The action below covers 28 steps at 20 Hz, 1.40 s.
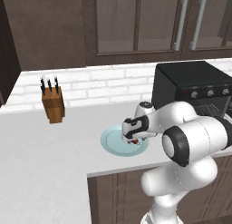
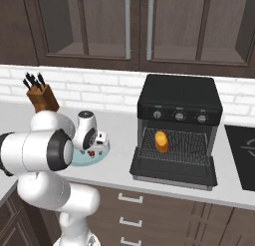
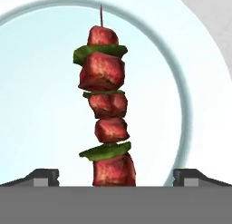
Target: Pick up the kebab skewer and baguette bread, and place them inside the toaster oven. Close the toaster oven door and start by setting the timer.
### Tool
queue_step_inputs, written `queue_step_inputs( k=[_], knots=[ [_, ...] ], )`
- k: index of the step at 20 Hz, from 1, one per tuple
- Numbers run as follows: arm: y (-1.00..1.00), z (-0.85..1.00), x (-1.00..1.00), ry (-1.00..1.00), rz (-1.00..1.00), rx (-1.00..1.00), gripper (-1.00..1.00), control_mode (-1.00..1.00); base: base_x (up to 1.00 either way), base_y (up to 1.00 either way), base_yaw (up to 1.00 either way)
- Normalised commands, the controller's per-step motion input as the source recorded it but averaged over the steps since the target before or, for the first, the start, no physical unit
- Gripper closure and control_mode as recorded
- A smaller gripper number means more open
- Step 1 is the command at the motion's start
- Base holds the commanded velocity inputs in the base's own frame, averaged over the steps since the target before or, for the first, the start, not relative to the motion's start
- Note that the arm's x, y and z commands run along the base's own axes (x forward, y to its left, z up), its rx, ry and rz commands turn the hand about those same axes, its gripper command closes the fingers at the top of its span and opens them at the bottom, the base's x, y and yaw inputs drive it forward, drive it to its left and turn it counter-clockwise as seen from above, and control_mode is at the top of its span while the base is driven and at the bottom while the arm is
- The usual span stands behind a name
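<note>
Plate: holding the skewer
Oven: standing open, bread sitting on its rack
Gripper: hovering spread wide astride the skewer
Knife block: standing well aside

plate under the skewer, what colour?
Pale light-blue round plate, plain, no pattern. Clearest in the hand view, beneath the red-meat kebab skewer.

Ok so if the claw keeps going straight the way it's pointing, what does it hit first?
Most likely the kebab skewer, lying on the plate between the open claw's fingertips; depth is unclear.
</note>
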Motion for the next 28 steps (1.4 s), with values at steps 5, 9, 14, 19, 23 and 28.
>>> queue_step_inputs(
  k=[5,9,14,19,23,28],
  knots=[
    [0.01,-0.05,0.07,-0.06,0.0,0.0,-1.0,-1.0,0.0,0.0,0.0],
    [0.0,-0.1,0.0,-0.02,0.0,0.0,-1.0,-1.0,0.0,0.0,0.0],
    [0.0,-0.08,0.0,-0.03,0.0,0.0,-1.0,-1.0,0.0,0.0,0.0],
    [0.02,-0.13,0.11,0.0,0.0,0.0,-1.0,-1.0,0.0,0.0,0.0],
    [0.0,-0.02,0.01,0.0,0.0,0.0,1.0,-1.0,0.0,0.0,0.0],
    [0.0,0.0,-0.04,0.0,0.0,0.0,1.0,-1.0,0.0,0.0,0.0]
  ],
)
